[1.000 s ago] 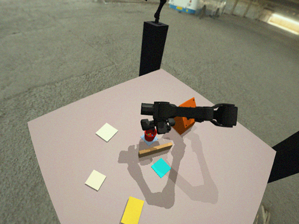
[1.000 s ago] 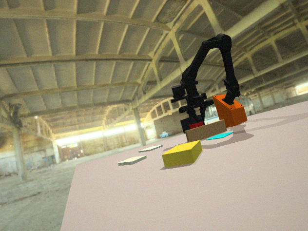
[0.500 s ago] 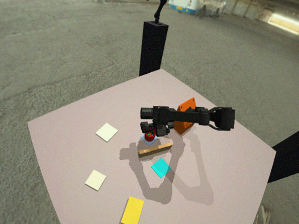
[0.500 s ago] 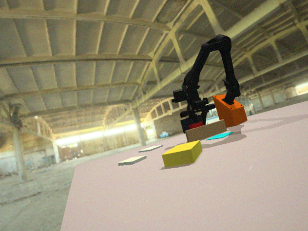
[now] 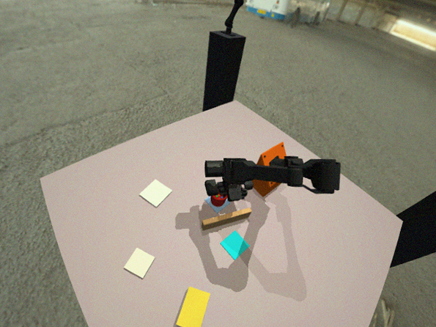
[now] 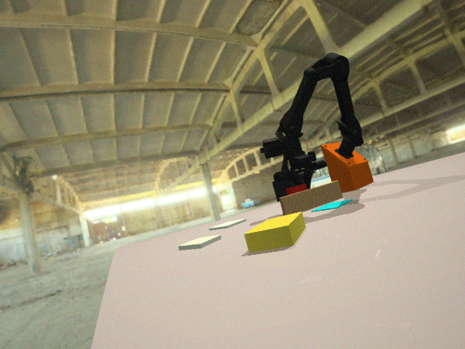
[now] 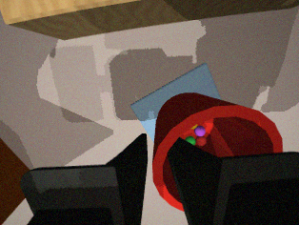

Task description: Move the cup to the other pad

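My claw points down over the desk, its two black fingers narrowly parted, with a slim gap showing between them; I see no firm grip on anything. The red cup stands on the blue pad, beside the wooden bar. In the wrist view, most of the cup lies right of the gap: the right finger overlaps its mouth, while the left finger sits just outside the near-left rim (marbles of several colours rest inside). My next move, I judge, turns on that one wall: it should pass between my fingers before they close. A sideways push could tip the cup and spill the marbles.
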Available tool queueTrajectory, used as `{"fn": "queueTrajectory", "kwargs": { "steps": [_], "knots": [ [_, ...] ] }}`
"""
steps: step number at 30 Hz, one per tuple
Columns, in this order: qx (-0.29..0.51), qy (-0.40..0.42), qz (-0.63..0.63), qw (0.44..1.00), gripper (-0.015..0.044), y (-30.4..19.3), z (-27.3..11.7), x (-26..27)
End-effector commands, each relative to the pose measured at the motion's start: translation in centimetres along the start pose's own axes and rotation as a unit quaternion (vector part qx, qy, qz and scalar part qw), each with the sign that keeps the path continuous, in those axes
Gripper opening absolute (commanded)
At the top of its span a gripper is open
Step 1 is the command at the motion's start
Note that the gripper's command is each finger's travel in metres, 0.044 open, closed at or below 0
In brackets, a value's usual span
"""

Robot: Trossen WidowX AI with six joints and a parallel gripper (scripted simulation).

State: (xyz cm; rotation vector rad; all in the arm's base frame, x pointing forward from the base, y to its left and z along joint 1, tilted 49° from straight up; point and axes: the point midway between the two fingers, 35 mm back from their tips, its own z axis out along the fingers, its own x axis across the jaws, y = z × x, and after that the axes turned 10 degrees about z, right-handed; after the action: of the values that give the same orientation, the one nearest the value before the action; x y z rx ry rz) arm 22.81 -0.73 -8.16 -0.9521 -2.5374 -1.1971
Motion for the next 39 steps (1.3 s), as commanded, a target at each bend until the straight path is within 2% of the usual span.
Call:
{"fn": "queueTrajectory", "kwargs": {
  "steps": [1,8,14,34,39],
  "knots": [
    [0.0,0.0,-0.001,1.0,0.0042,0.0,0.0,0.0],
    [0.0,0.0,-0.001,1.0,0.0,0.0,0.0,0.0],
    [0.001,-0.001,0.0,1.0,0.0,0.0,-0.8,-0.2],
    [-0.002,-0.002,0.002,1.0,0.0,-0.1,-8.1,-0.4],
    [-0.005,-0.003,0.006,1.0,0.0,0.0,-8.0,-0.4]
  ]
}}
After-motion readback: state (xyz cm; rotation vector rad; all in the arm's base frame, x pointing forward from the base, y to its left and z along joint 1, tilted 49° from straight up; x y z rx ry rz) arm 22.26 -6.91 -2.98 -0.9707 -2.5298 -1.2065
